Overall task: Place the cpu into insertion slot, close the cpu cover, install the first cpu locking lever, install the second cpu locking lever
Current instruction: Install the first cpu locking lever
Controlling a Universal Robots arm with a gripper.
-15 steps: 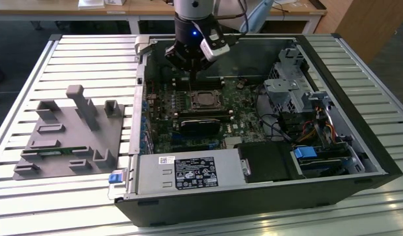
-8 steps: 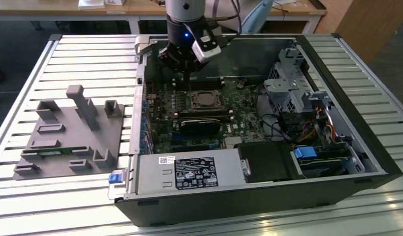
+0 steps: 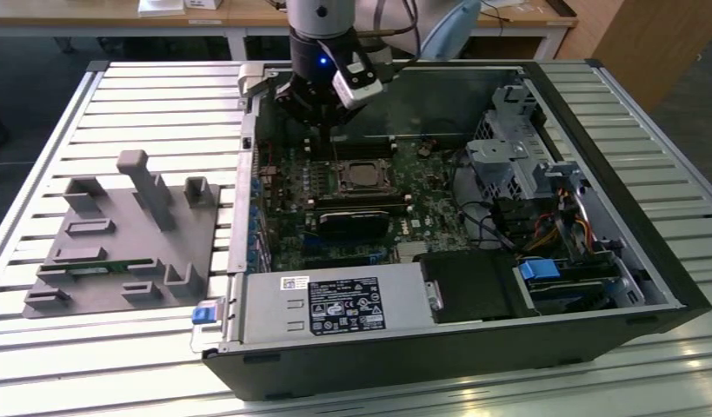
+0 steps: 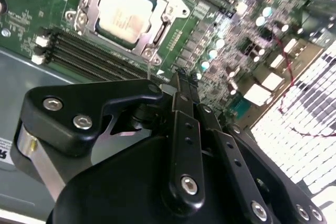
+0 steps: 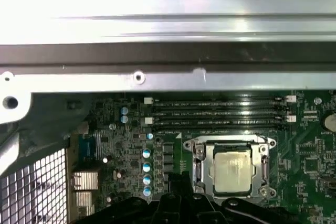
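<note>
on the exterior view's left, one grey moulded fixture (image 3: 118,234) with blocky upright pegs sits on the ribbed metal worktop (image 3: 54,347). beside it lies one open black computer case (image 3: 634,287) holding a green circuit board (image 3: 297,226). over the board's far edge hangs the black end effector (image 3: 321,143), closed up with nothing in it. one cpu (image 4: 126,14), flat, square and pale silvery, lies in the insertion slot (image 5: 197,171), with the dull-metal cpu cover (image 4: 175,10) folded flat around it.

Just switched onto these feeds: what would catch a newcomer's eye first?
The pale cpu sitting in the insertion slot, ringed by the metal cpu cover, mid-motherboard in both wrist views. Next, the black gripper hanging above the board near that socket, and the open computer case on the slatted table.
</note>
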